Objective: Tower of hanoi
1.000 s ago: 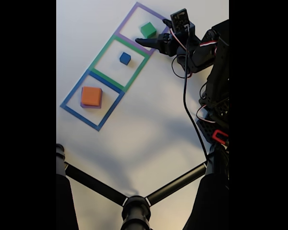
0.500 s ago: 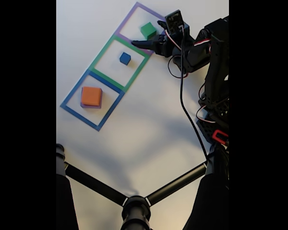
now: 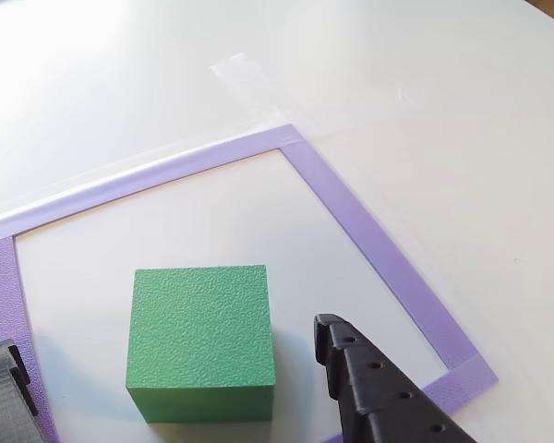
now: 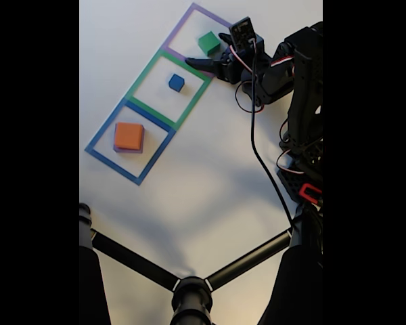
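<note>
Green block [image 4: 208, 42] sits in the purple outline [image 3: 369, 231], untouched. Over the last second the gripper [image 4: 206, 51] has slid in, jaws spread either side of it, apparently lining up a grasp.

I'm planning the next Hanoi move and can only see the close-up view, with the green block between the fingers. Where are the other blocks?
Observer: The blue cube sits alone inside the green taped square, the next square along from yours.
Operator: And the orange one?
Observer: The orange block lies on top of the purple block, inside the blue taped square at the far end of the row.
</note>
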Tool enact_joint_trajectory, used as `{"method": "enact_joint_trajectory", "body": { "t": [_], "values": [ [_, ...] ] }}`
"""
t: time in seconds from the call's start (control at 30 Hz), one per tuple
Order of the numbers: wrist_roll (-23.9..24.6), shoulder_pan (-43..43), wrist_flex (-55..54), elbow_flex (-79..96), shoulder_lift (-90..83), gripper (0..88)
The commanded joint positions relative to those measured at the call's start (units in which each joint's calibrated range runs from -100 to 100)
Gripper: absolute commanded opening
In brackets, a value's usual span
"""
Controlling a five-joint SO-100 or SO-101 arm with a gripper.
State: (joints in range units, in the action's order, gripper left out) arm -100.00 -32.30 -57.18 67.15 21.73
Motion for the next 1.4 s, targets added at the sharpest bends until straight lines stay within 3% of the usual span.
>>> {"method": "enact_joint_trajectory", "body": {
  "t": [0.0,0.7,1.37],
  "values": [
    [0.0,1.0,-1.1,-1.0,-0.8,34.7],
    [0.0,2.4,-0.9,-1.2,-0.7,13.6],
    [0.0,3.1,0.7,-1.2,-1.8,5.0]
  ]
}}
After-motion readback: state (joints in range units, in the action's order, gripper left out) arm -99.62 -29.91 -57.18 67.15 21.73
